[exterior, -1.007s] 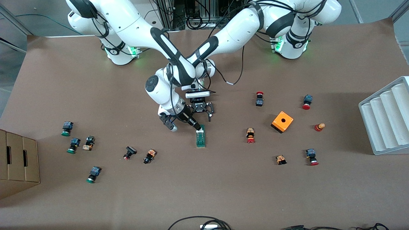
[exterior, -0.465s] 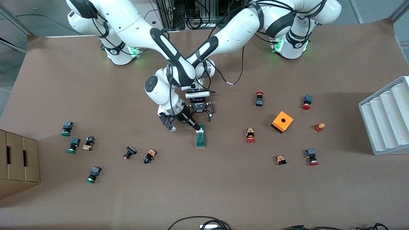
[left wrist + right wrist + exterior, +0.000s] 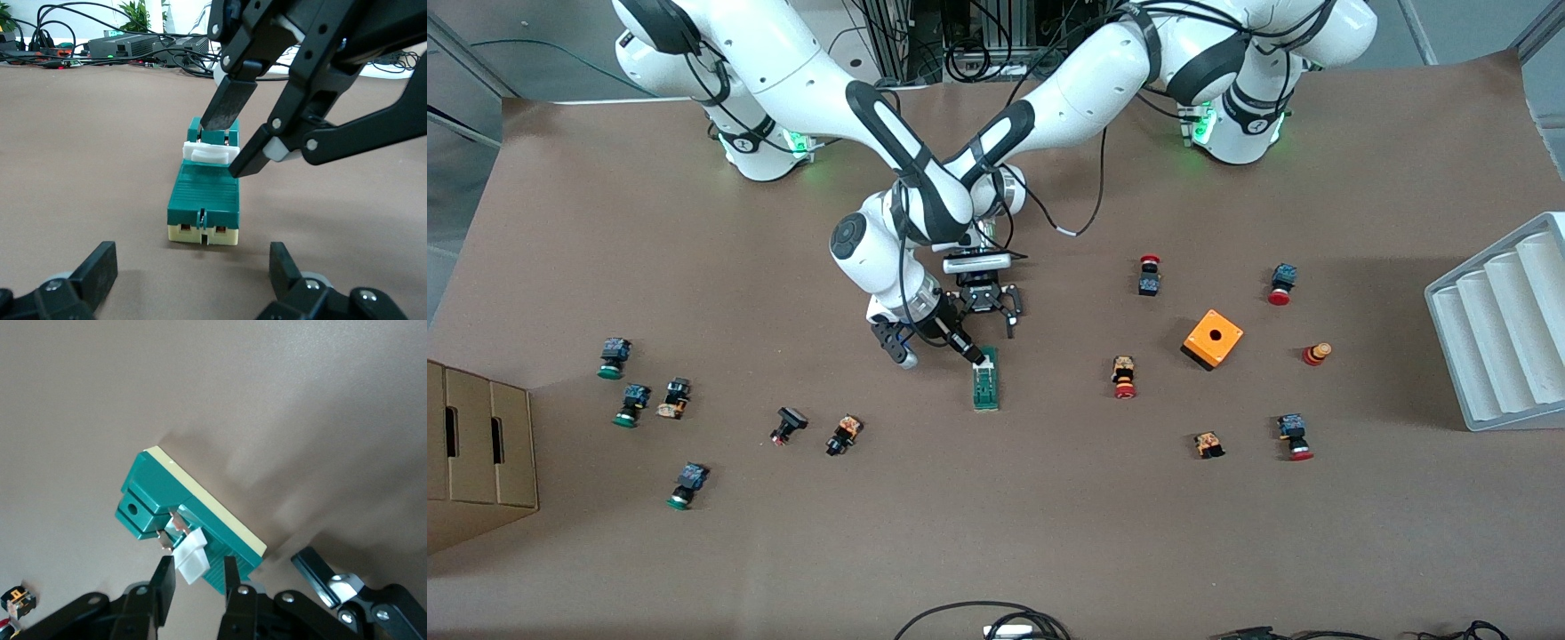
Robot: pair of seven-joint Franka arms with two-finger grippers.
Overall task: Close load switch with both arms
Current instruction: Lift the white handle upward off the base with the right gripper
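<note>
Green plastic load switch (image 3: 985, 380) lies on the tabletop (image 3: 1049, 533) — my right hand (image 3: 980, 357) part open around its white tab (image 3: 208, 153), my left hand (image 3: 985, 307) spread beside it; light, rigid, best gripped there.

right claw (image 3: 971, 353) part open, angled down; left claw (image 3: 987, 307) spread wide beside it, arms crossing.

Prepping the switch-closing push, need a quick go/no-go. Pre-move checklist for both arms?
1. Small green rectangular load switch flat on brown table: ok.
2. Right gripper fingers straddling the switch's white tab: ok.
3. Tab firmly pinched: not ok, fingers part open.
4. Left gripper open, at the switch's end nearest the arm bases: ok.
5. Left gripper bracing the switch body: not ok, not touching.
6. Nearest push button apart from switch: ok.
</note>
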